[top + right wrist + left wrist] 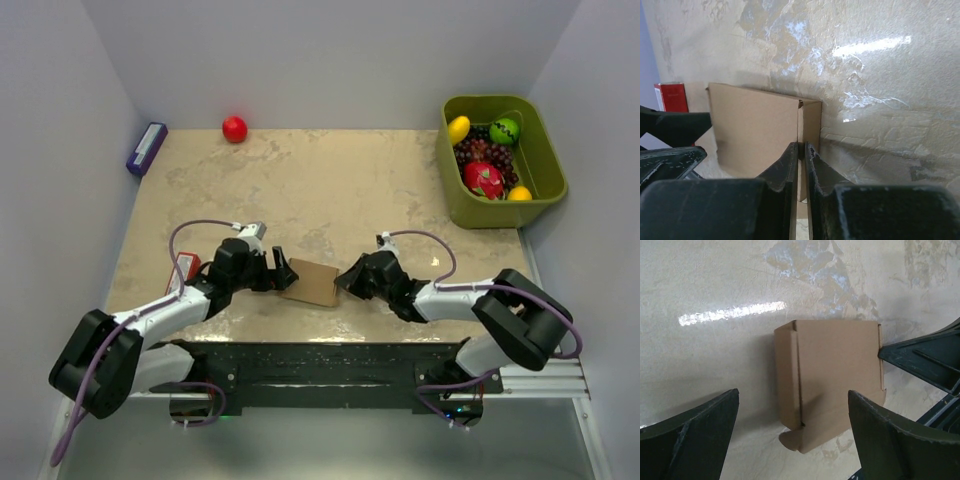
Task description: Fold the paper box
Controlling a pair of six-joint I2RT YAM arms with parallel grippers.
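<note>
Marbled beige tabletop [330,180], one flap pinched

My right claw [801,150] is squeezed almost closed on a thin side flap of the paper box [755,130], I judge to anchor it while a panel folds. My left claw [792,395] gapes wide and grips nothing, both fingers at the left edge of the box, likely ready to push a wall up. The box lies near the front edge, between both arms. It is blank brown, and the red packet [671,97] nearby shows no lettering I can read
</note>
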